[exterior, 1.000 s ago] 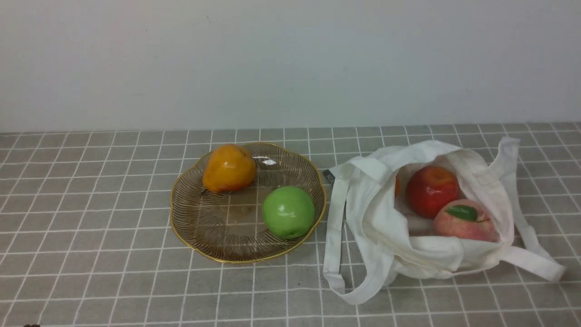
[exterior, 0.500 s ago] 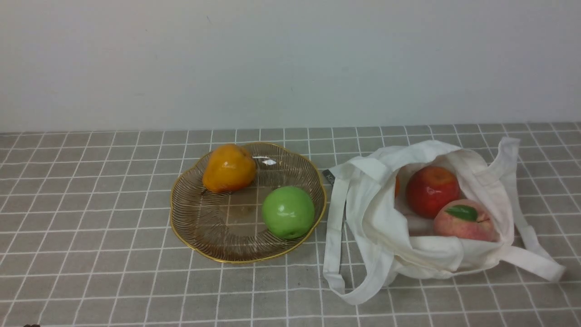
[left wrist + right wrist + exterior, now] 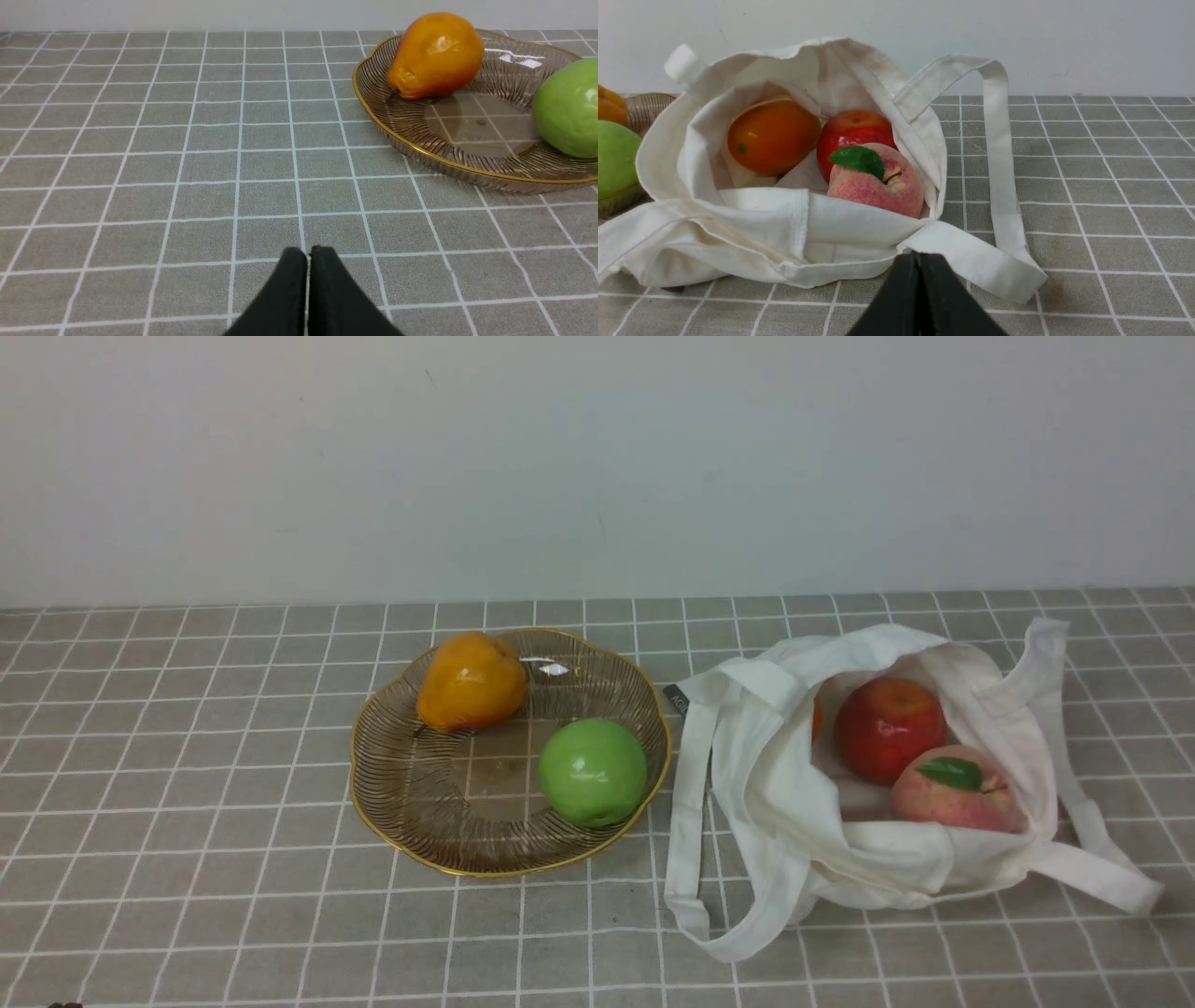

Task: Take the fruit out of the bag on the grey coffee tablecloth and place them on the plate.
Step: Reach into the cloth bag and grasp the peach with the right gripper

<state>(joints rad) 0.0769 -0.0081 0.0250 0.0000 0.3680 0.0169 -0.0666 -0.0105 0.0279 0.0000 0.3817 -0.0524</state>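
Observation:
The white bag [image 3: 794,803] lies open on the grey checked tablecloth [image 3: 187,803] at the right. Inside are a red apple [image 3: 889,728], a pink peach with a green leaf [image 3: 957,791] and an orange fruit, mostly hidden in the front view but plain in the right wrist view [image 3: 773,135]. The ribbed plate with a gold rim [image 3: 401,803] holds an orange pear [image 3: 470,681] and a green apple [image 3: 592,772]. My left gripper [image 3: 307,254] is shut and empty, low over the cloth short of the plate. My right gripper [image 3: 918,256] is shut and empty, just before the bag's near edge.
The bag's long straps [image 3: 686,821] trail over the cloth toward the plate and to the far right [image 3: 1092,868]. A pale wall stands behind the table. Neither arm shows in the front view.

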